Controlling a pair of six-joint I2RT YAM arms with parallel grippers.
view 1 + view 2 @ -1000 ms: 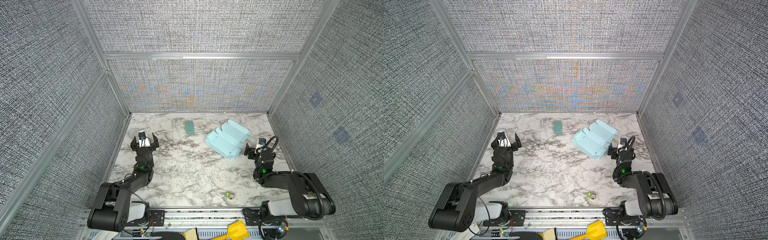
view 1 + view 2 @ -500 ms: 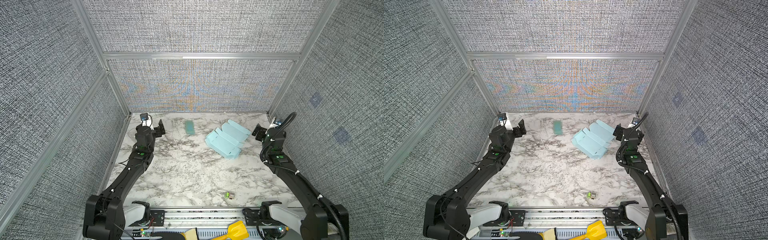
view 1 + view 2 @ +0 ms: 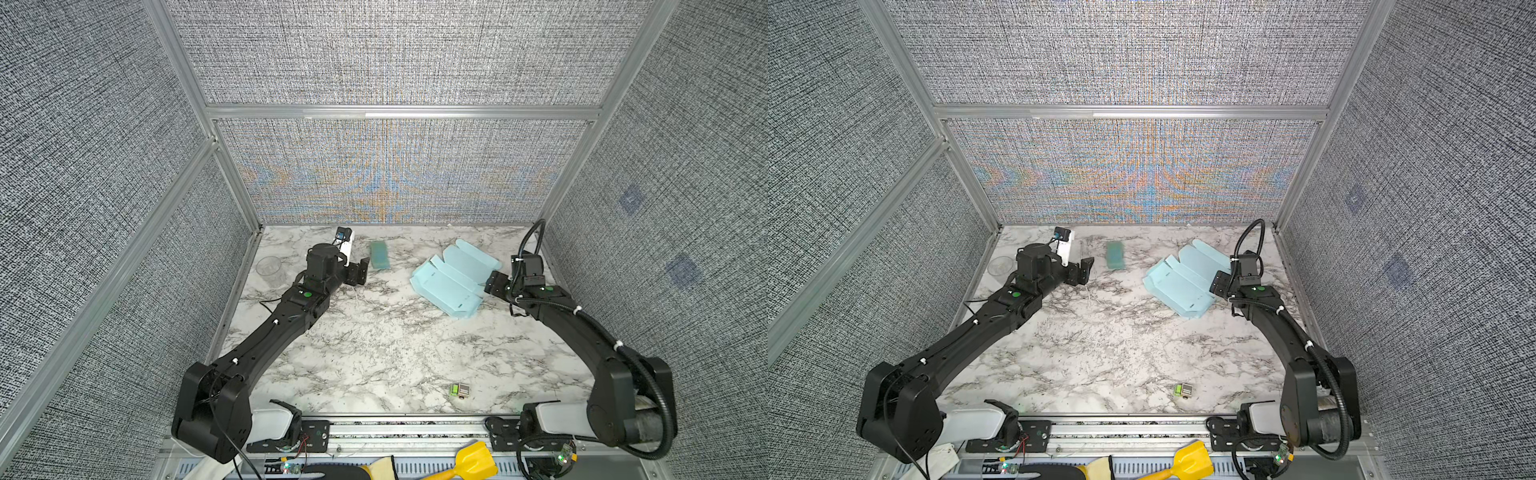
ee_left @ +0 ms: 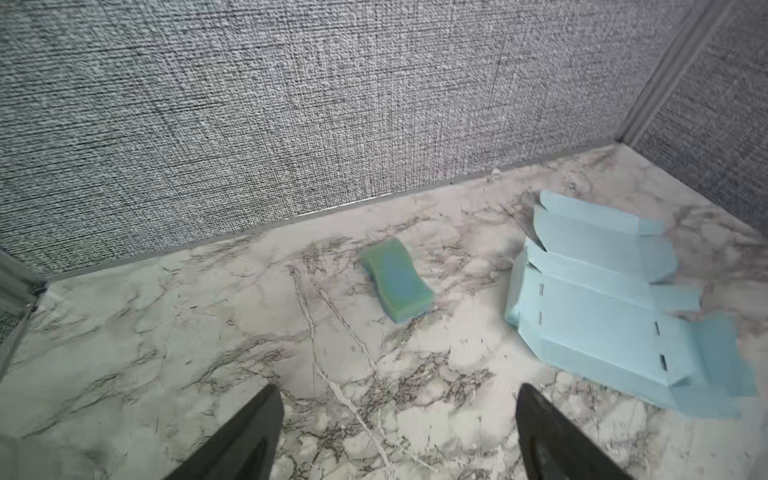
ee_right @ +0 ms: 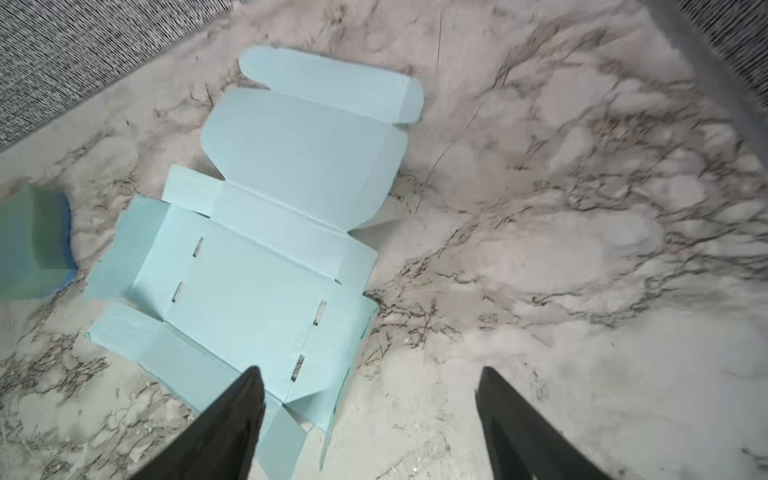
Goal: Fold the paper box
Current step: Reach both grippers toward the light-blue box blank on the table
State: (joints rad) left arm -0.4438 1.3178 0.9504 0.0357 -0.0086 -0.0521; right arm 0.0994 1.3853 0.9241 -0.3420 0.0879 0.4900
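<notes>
the paper box [image 3: 451, 280] lies mostly flat just in front of the right gripper [image 3: 492, 286], whose jaws stand wide and empty; the left gripper [image 3: 360, 272], equally spread and empty, is well apart from it, a teal strip [image 3: 379, 255] just ahead

Count on table: 1 paper box [image 3: 453, 278], 1 teal-green strip [image 3: 379, 255], 1 clear cup [image 3: 269, 266], 1 small green block [image 3: 459, 390]. 1 yellow scoop [image 3: 473, 461] at front rail. 2 grippers: left gripper [image 3: 360, 272], right gripper [image 3: 494, 286].
</notes>
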